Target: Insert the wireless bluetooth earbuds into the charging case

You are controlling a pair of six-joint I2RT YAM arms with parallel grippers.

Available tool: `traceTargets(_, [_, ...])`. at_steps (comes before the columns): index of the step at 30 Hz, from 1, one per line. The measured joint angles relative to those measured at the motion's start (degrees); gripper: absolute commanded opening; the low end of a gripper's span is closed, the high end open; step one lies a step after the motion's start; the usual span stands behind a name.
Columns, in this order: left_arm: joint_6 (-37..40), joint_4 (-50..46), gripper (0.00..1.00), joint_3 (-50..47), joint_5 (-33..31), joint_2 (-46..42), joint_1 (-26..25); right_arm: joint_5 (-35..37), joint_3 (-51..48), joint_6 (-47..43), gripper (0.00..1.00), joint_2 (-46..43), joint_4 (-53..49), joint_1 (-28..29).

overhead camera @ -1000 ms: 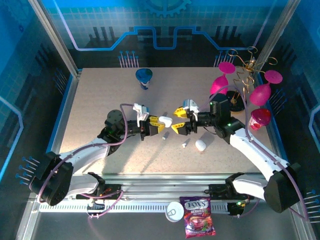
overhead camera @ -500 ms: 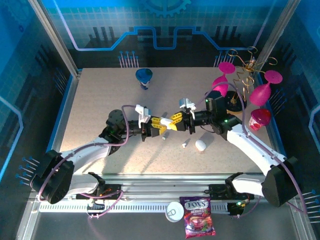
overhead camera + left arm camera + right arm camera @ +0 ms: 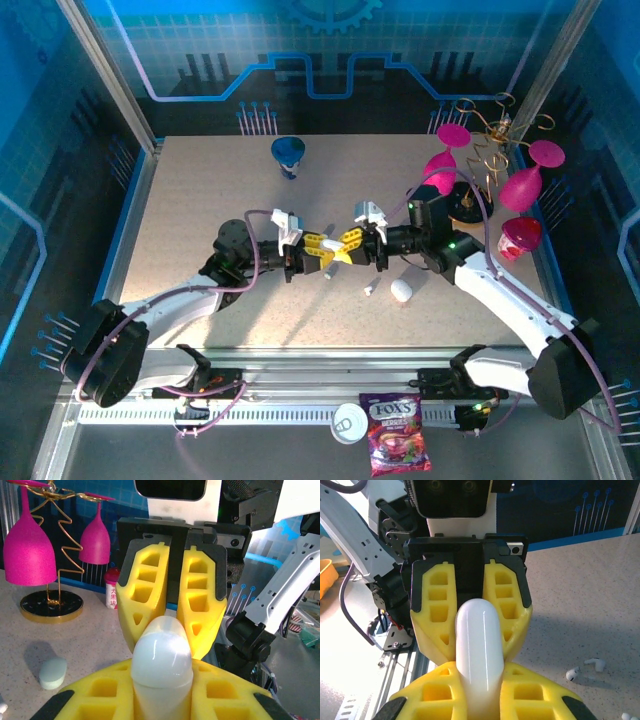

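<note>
At the bottom edge of the top view, a purple FOX'S sweet bag (image 3: pixel 398 447) lies beside a round white lid (image 3: pixel 349 425), below the metal rail. Further up, on the speckled table (image 3: pixel 200 200), a loose white case (image 3: pixel 401 290) rests right of centre. One of the wireless bluetooth earbuds (image 3: pixel 370 289) lies just beside it on its left. A second earbud (image 3: pixel 327 272) lies a little further left, just below the two claws.

In the middle of the frame the left gripper (image 3: pixel 326 250) and the right gripper (image 3: pixel 348 243) point at each other, tip to tip, with the charging case (image 3: pixel 161 657) caught between them. In the left wrist view the left claw's yellow fingers (image 3: pixel 100 700) pinch the near end of the case at bottom centre. The right claw's fingers stand behind it at centre frame, drawn close on the far end. The right wrist view shows the same from the other side: the right claw pinches the glossy white case at the bottom, and the left claw's fingers clasp its upper end. At the lower right of that view two more earbuds lie on the table, close together.

Furthest off, a blue funnel-shaped thing (image 3: pixel 289 152) stands at upper centre of the top view. At the upper right, pink glasses (image 3: pixel 520 188) hang upside down on a gold wire stand (image 3: pixel 490 135), with a small red-topped pot (image 3: pixel 520 237) just below them
</note>
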Motion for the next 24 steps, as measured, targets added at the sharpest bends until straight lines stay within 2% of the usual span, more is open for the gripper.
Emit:
traceTargets(1, [0.0, 0.0, 0.07, 0.0, 0.0, 0.0, 0.0, 0.1, 0.0, 0.0, 0.07, 0.0, 0.0, 0.0])
traceTargets(2, [0.0, 0.1, 0.04, 0.0, 0.0, 0.0, 0.0, 0.1, 0.0, 0.0, 0.15, -0.1, 0.0, 0.0])
traceTargets(3, [0.0, 0.1, 0.01, 0.0, 0.0, 0.0, 0.0, 0.1, 0.0, 0.0, 0.28, -0.1, 0.0, 0.0])
traceTargets(4, [0.0, 0.2, 0.0, 0.0, 0.0, 0.0, 0.0, 0.1, -0.1, 0.2, 0.37, -0.1, 0.1, 0.0])
traceTargets(6, [-0.1, 0.1, 0.0, 0.0, 0.1, 0.1, -0.1, 0.6, -0.6, 0.5, 0.45, -0.3, 1.3, 0.3])
traceTargets(12, [-0.1, 0.4, 0.0, 0.0, 1.5, 0.5, -0.1, 2.5, -2.1, 3.2, 0.54, -1.9, 5.2, -0.6])
traceTargets(24, [-0.7, 4.4, 0.0, -0.2, 0.9, 3.0, 0.2, 6.4, -3.8, 8.1, 0.58, -2.6, 8.0, -1.6])
